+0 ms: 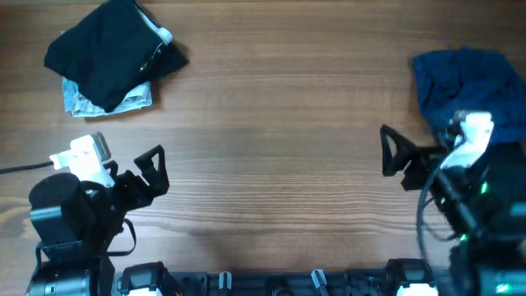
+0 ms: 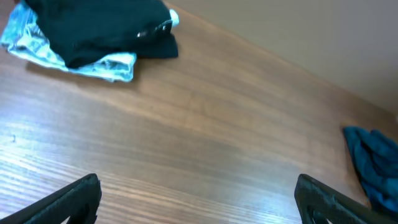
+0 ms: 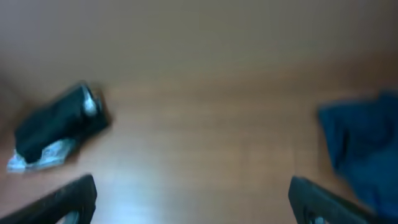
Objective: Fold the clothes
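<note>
Table (image 1: 271,148) carries four garments: one blue heap (image 1: 468,82) atop a black one just right of the right gripper (image 1: 386,150), and one black garment (image 1: 111,49) atop one pale cloth (image 1: 127,100), well ahead-left of the left gripper (image 1: 158,171). Both grippers gape, empty. Only the overhead view shows both; the right wrist view is blurred.

A: The blue garment (image 1: 462,78) runs off the right edge, its near part under the right arm (image 1: 477,193).
B: And the pale cloth (image 1: 136,99) is mostly hidden beneath the black garment (image 1: 107,49); the right wrist view is blurred
</note>
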`<state>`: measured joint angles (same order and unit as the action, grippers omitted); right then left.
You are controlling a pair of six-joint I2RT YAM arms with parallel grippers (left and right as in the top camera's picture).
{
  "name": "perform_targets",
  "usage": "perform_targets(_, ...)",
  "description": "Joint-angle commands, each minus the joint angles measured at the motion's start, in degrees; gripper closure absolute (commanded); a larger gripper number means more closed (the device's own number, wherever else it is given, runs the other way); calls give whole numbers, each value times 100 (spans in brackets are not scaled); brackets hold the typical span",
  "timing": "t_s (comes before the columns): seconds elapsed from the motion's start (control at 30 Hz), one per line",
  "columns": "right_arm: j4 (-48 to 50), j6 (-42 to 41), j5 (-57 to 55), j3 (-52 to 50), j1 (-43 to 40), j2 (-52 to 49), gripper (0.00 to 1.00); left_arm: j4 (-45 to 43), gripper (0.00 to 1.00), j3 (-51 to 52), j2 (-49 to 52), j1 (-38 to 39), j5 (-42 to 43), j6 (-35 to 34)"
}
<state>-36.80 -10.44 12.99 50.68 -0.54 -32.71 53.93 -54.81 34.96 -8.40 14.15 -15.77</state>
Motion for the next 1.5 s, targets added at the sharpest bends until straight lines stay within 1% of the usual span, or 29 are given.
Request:
perform_targets(0.0, 1182, -13, -101, -1593, 7, 1095, 0, 105, 0, 15, -2, -7, 105, -9)
perform_targets(0.03, 1550, -26, -101, -1939, 7, 1314, 0, 105, 0, 17, -2, -7, 105, -9)
perform_targets(0.07, 2144, -57, -98, -2533, 7, 1676, 0, 105, 0, 17, -2, -7, 105, -9)
perform_targets(0.17, 3185, -177, -94, -3567, 7, 2258, 0, 105, 0, 17, -2, -7, 105, -11)
perform_targets(0.3, 4317, -181, -98, -4389, 7, 2671, 0, 105, 0, 17, -2, -7, 105, -9)
perform_targets(0.37, 4826, -326, -101, -4607, 7, 2865, 1, 105, 0, 17, -2, -7, 105, -9)
perform_targets(0.4, 4918, -326, -101, -4666, 7, 2955, 0, 105, 0, 15, -2, -7, 105, -11)
perform_targets(0.5, 4979, -323, -98, -4885, -31, 3254, 0, 105, 0, 15, -2, -7, 105, -9)
perform_targets(0.67, 4918, -271, -352, -5040, -31, 3252, 0, 105, 0, 17, -2, -7, 105, -9)
perform_targets(0.73, 4660, -87, -426, -5040, -31, 3252, 0, 105, 0, 15, -2, -7, 105, -11)
perform_targets(0.87, 3722, 411, -424, -5040, -31, 3252, 0, 105, 0, 17, -2, -7, 105, -9)
perform_targets(1.47, 3751, 361, -407, -5038, -31, 3250, 0, 105, 0, 15, -2, -7, 105, -11)
